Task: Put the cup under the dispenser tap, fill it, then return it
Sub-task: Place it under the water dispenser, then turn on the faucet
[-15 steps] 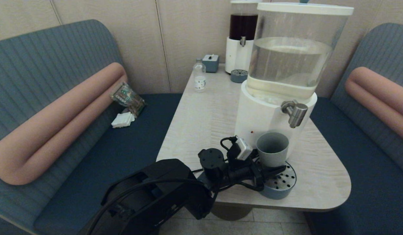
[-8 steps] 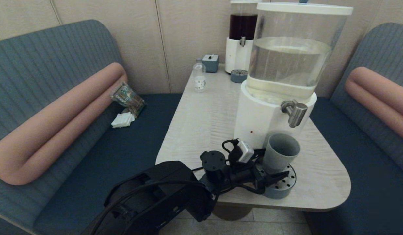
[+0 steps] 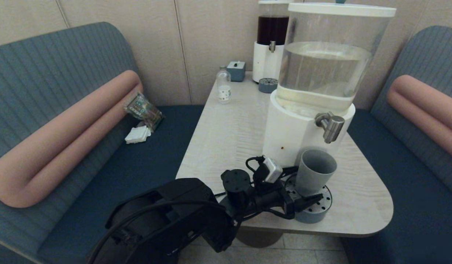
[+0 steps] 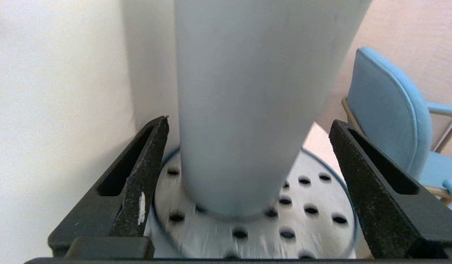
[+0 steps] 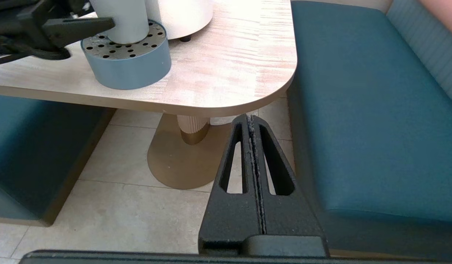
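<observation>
So the cup [image 3: 315, 171] was sitting on the perforated drip tray [image 3: 320, 207] right in front of the big white-based dispenser [image 3: 299, 132], standing straight; its open mouth was roughly below the dispenser tap [image 3: 330, 126], maybe a touch to the left of the spout, hard to say exactly from the head view. The left gripper [image 3: 303, 200] was reaching in low over the tray at the cup's base; in the left wrist view its fingers [image 4: 138, 183] were spread wide with the cup [image 4: 248, 110] in between, a clear gap on the right-hand finger and the other one close to the cup wall, so nothing was actually clamped; the cup's bottom looked to be resting on the holed tray surface [image 4: 314, 212]. The right gripper [image 5: 252, 121] was parked down below the table [image 5: 226, 73] edge, near the pedestal and the blue bench seat [image 5: 369, 121], fingers pressed together with nothing in them. Further back on the table there was the dark-liquid dispenser [image 3: 271, 44], a small clear bottle [image 3: 223, 86] and a little grey-blue box [image 3: 236, 70]; the water tank [image 3: 325, 69] looked somewhat over half full.
</observation>
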Available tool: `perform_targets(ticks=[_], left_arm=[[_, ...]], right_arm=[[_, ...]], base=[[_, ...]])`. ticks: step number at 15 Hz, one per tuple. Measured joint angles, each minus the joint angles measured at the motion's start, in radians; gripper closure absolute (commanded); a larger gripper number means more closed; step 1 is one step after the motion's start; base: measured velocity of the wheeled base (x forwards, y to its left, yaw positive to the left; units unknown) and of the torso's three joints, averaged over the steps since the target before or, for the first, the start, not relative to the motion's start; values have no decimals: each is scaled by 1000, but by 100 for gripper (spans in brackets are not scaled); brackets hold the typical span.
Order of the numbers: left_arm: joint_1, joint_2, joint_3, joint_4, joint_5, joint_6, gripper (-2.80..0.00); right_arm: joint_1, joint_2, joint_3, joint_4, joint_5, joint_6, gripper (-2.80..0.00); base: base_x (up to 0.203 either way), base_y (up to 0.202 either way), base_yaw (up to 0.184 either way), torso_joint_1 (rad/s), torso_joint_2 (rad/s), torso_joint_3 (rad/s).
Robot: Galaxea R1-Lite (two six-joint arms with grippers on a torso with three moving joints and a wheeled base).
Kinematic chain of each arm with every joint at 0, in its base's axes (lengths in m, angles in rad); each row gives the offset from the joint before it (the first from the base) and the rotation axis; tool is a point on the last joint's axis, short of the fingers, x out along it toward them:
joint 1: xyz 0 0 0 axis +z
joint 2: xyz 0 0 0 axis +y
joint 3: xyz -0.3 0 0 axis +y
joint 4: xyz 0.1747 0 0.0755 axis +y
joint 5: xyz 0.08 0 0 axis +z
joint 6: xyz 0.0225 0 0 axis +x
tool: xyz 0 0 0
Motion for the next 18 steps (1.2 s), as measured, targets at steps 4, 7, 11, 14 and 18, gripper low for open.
perform_targets(ticks=[4,7,11,14,18], left_arm=[[2,-59,130,1,3,4,-280],[6,-111,226,1,4,8,-280],[10,-239,437,0,11,6,-280],[20,-410,624,0,33,1,0],[40,-691,782,0,200,-56,0]], right_arm=[[0,0,0,0,0,0,0],[0,0,0,0,0,0,0],[0,0,0,0,0,0,0],[0,0,0,0,0,0,0],[0,0,0,0,0,0,0]], base=[[0,0,0,0,0,0],[0,0,0,0,0,0],[0,0,0,0,0,0],[0,0,0,0,0,0],[0,0,0,0,0,0]])
